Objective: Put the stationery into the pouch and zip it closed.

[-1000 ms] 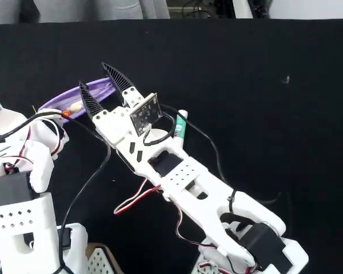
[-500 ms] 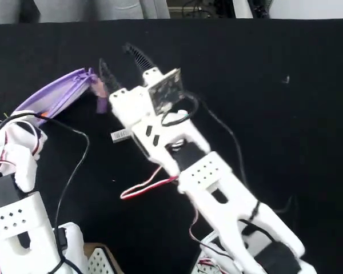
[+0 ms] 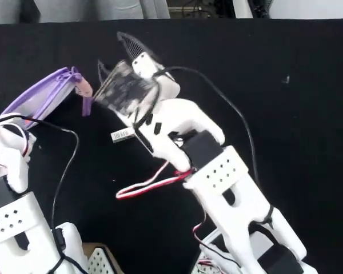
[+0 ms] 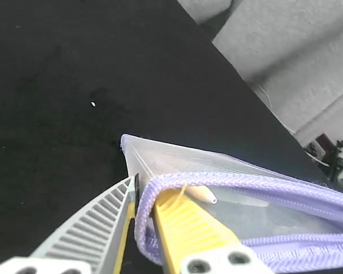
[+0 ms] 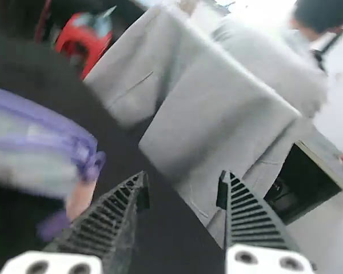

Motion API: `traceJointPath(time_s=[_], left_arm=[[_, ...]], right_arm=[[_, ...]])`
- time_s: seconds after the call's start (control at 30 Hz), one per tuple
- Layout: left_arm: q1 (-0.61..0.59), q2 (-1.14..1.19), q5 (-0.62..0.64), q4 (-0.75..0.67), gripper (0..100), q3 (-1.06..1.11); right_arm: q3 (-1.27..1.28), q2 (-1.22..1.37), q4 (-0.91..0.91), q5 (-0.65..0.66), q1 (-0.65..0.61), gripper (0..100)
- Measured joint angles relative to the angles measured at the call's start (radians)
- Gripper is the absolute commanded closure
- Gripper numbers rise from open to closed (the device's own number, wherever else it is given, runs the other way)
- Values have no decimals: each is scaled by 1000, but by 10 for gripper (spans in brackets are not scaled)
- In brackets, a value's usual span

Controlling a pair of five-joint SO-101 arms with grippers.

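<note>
**Item:** purple mesh pouch (image 3: 43, 98), held at a slant over the black table (image 3: 286, 114).
**Handling:** I judge it light, limp and prone to sag and swing.
**Contents:** a white pen (image 4: 201, 195).
**Current hold:** my left gripper (image 4: 138, 191) is clamped on one end, by the zip tape.
**Best hold:** the purple pull tab (image 3: 86, 105) at the free end.
**Right gripper** (image 3: 115, 57)**:** jaws part open, just beside that tab.
**Obstructions:** a barcoded item (image 3: 121, 135) and a red-and-white cable (image 3: 148, 184) beneath the right arm.

The pouch (image 3: 43, 97) had a purple woven edge and a clear, finely ribbed body. The left gripper (image 4: 142, 191) showed one yellow and one grey ridged finger. The right gripper (image 3: 111, 50) was black and ridged. The right arm (image 3: 228, 182) was white, the surface (image 3: 286, 114) black, and the wire (image 3: 148, 184) red and white.
</note>
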Motion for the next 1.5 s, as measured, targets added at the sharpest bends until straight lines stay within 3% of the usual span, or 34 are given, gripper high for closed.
traceJointPath(time_s=[0.2,0.33,0.77,1.03,1.5], left_arm=[[-18,0,0,0,971,0],[-18,0,0,0,971,0],[-38,-14,0,-35,971,49],[-178,-2,2,-92,971,83],[-192,-2,0,-97,971,83]], right_arm=[[-64,9,278,276,-75,797],[-132,112,388,370,-84,797],[-543,655,738,465,-84,797],[-669,885,795,506,-84,797],[-944,1266,953,543,-81,797]])
